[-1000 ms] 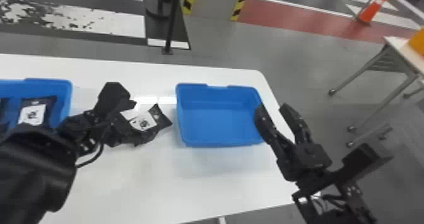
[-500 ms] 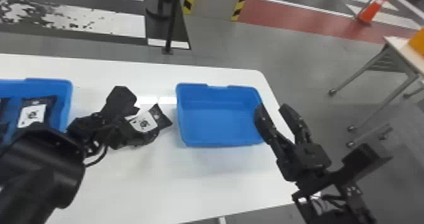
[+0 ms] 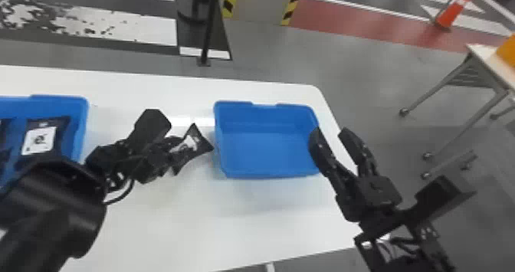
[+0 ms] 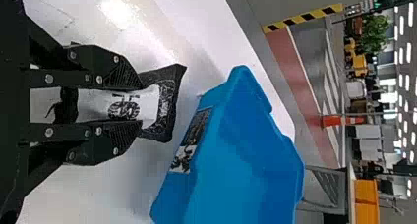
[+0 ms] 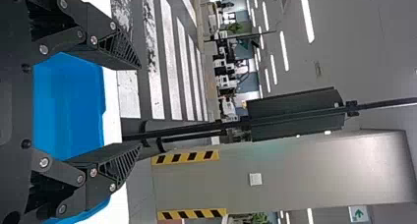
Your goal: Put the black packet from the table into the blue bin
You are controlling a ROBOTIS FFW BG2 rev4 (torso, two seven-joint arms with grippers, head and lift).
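My left gripper [image 3: 166, 146] is left of the blue bin [image 3: 264, 175] in the head view, its fingers closed on the black packet [image 3: 197, 139]. In the left wrist view the packet [image 4: 169, 101] is squeezed between the fingertips of the left gripper [image 4: 137, 104], its white label bunched and its far end sticking out towards the blue bin [image 4: 246, 150]. Whether the packet touches the table cannot be told. Parked at the bin's right side, my right gripper [image 3: 327, 131] stands open and empty; the right wrist view shows this gripper [image 5: 140, 106] with its fingers apart.
The white table [image 3: 230, 229] carries a second blue bin [image 3: 82, 118] at the far left, with black packets [image 3: 40, 139] inside. Beyond the table's back edge stands a dark post [image 3: 209, 30]. Another table [image 3: 479, 56] stands off to the right.
The left gripper has closed on the packet, whose label now looks narrower and folded. Gripper and packet have shifted slightly right towards the bin. The right arm has kept still.
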